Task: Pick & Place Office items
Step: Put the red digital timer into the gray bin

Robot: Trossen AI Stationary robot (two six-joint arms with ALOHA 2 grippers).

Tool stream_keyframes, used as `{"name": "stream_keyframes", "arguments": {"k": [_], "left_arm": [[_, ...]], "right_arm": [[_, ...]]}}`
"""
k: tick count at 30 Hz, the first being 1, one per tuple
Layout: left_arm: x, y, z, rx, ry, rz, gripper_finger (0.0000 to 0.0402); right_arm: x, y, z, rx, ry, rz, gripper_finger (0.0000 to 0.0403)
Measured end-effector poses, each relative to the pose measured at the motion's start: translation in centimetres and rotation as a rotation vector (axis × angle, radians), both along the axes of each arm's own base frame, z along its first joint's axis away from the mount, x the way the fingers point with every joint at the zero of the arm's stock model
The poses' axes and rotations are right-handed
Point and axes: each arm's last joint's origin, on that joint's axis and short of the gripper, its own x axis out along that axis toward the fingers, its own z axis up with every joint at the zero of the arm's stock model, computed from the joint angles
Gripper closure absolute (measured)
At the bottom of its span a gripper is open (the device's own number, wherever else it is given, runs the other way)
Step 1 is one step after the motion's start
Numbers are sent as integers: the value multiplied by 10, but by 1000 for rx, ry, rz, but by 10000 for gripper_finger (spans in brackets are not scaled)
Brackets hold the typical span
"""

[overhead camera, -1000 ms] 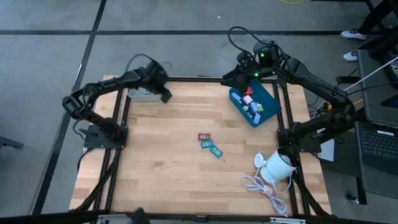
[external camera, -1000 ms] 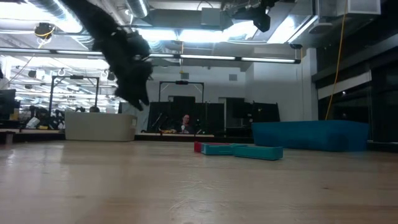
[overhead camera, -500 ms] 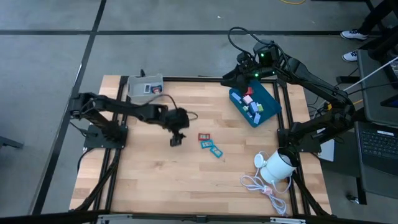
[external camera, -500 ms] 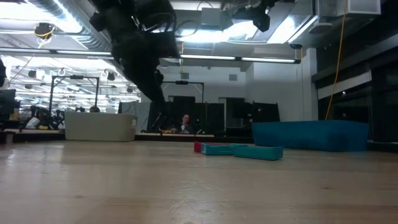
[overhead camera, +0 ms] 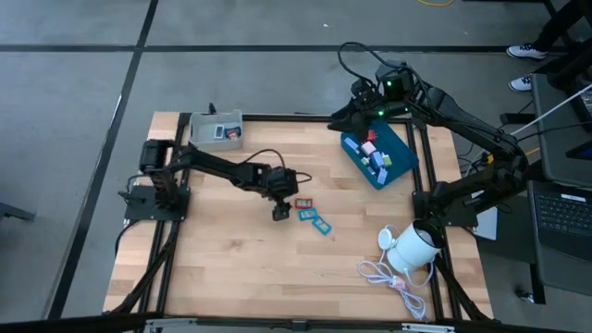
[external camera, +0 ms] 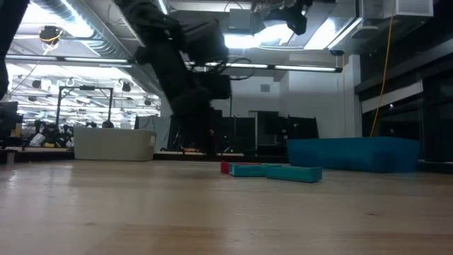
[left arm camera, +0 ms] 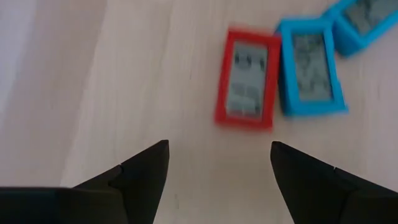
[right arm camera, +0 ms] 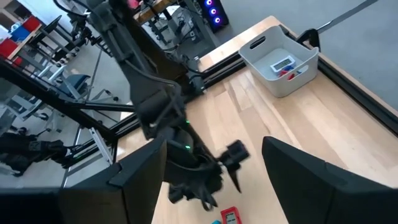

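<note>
Three small flat office items lie side by side mid-table: a red one (overhead camera: 302,203) (left arm camera: 247,79) and two teal-blue ones (overhead camera: 314,220) (left arm camera: 311,74). My left gripper (overhead camera: 281,212) (left arm camera: 217,160) hangs open just left of the red piece, pointing down and touching nothing. Several more coloured pieces sit in the blue tray (overhead camera: 396,166). My right gripper (overhead camera: 358,115) (right arm camera: 214,142) waits open in the air over the far end of that tray. In the low view the red piece (external camera: 224,168) and the teal ones (external camera: 272,171) rest flat on the wood.
A grey tray (overhead camera: 215,129) (right arm camera: 280,65) holding a few pieces stands at the far left corner. A white round object (overhead camera: 412,248) with its coiled white cable (overhead camera: 393,276) lies near the right near corner. Bare wood stretches across the near and left parts of the table (overhead camera: 222,259).
My left gripper has swung from the grey tray at the far left across to the middle of the table, coming down beside the red piece. The pieces have stayed where they were.
</note>
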Motion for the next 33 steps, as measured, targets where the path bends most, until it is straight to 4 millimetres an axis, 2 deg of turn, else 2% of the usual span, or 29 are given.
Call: {"name": "stream_keyframes", "arguments": {"k": [5,8,21,24,31,33], "left_arm": [[26,7,-4,31,-13,-93,131],[35,11,-11,-6,11,-116,132],[37,12,-16,-30,26,-126,142],[37,12,-16,-35,25,-116,179],[37,10,-16,-114,20,-126,333],[37,9,-16,-139,19,-109,348]], "right_arm": [[2,5,0,0,0,19,132],[3,7,0,2,0,24,132],[3,7,0,-3,3,19,132],[3,7,0,-6,2,20,132],[3,7,0,-9,2,22,132],[3,7,0,-9,2,21,132]]}}
